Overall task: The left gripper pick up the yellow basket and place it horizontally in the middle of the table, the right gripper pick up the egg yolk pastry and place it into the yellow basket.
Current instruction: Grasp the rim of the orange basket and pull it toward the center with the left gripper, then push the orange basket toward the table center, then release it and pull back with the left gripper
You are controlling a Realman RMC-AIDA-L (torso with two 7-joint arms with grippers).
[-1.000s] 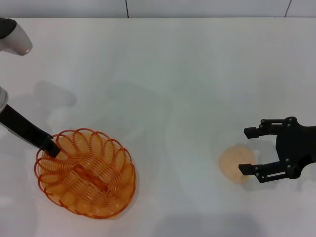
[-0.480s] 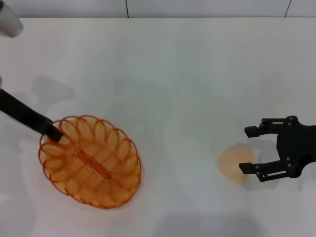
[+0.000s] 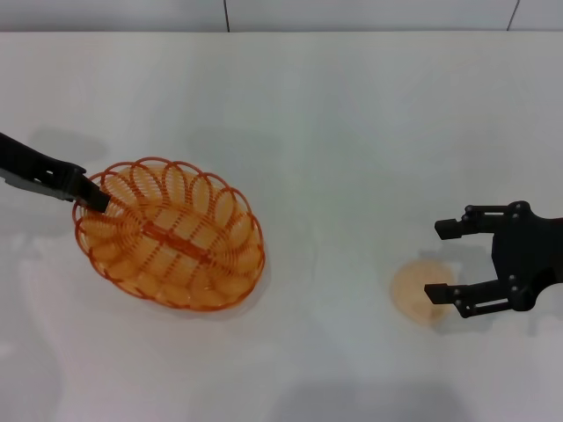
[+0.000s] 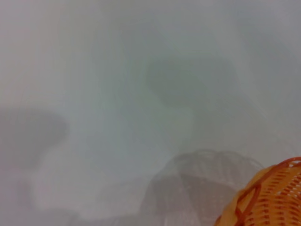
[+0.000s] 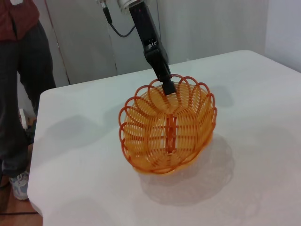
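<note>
The yellow basket (image 3: pixel 169 233) is an oval orange-amber wire basket at the table's left. My left gripper (image 3: pixel 91 193) is shut on its far-left rim and holds it tilted above the table. In the right wrist view the basket (image 5: pixel 167 129) hangs from the left gripper (image 5: pixel 166 84) with its shadow beneath. A bit of the basket's rim (image 4: pixel 268 197) shows in the left wrist view. The egg yolk pastry (image 3: pixel 412 290) lies on the table at the right. My right gripper (image 3: pixel 434 262) is open beside and above it, its near finger over the pastry's right edge.
The white table (image 3: pixel 334 132) runs to a grey wall at the back. In the right wrist view a person (image 5: pixel 19 70) stands to the left of the table.
My left gripper has carried the basket away from the front edge and a little to the right, turning its long side more level. The right gripper has hardly moved.
</note>
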